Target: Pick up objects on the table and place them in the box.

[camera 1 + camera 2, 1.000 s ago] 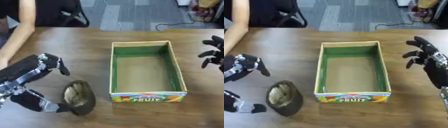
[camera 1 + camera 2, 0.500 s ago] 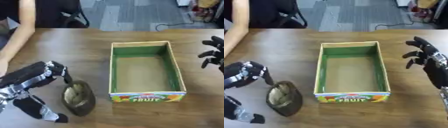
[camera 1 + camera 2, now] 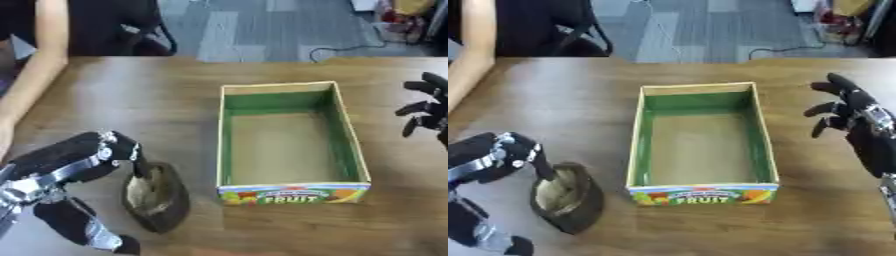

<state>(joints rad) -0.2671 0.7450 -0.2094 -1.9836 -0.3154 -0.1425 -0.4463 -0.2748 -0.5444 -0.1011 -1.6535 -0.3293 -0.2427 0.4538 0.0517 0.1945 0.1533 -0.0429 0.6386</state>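
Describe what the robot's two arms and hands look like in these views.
Both are mostly black. The left robot hand has thick black fingers with silver metal links and joints along the back, and a black thumb with a silver segment below it. The right robot hand is black too, with slim fingers and a small silver band near the wrist. No cables or markings show.
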